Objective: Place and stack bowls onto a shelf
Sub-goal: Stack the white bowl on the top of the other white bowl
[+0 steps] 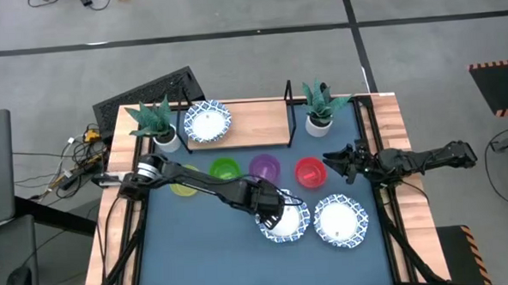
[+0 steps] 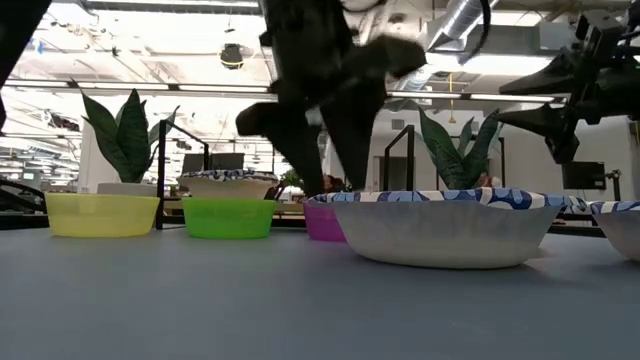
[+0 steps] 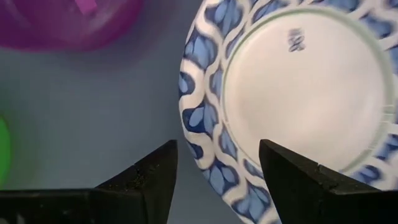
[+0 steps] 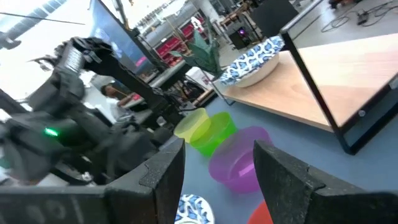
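One patterned bowl (image 1: 285, 221) sits on the surface under your left tool (image 3: 217, 180), spread over its rim; clamp shallowly and it may slip, while the right tool (image 1: 339, 164) waits, released.

Three white bowls (image 1: 285, 221) carry blue-and-white patterned rims. The plastic bowls are yellow (image 1: 184, 183), green (image 1: 225, 170), purple (image 1: 265, 168) and red (image 1: 309, 171). The shelf (image 1: 253, 117) is light wood, the counter (image 1: 207, 248) dark blue.
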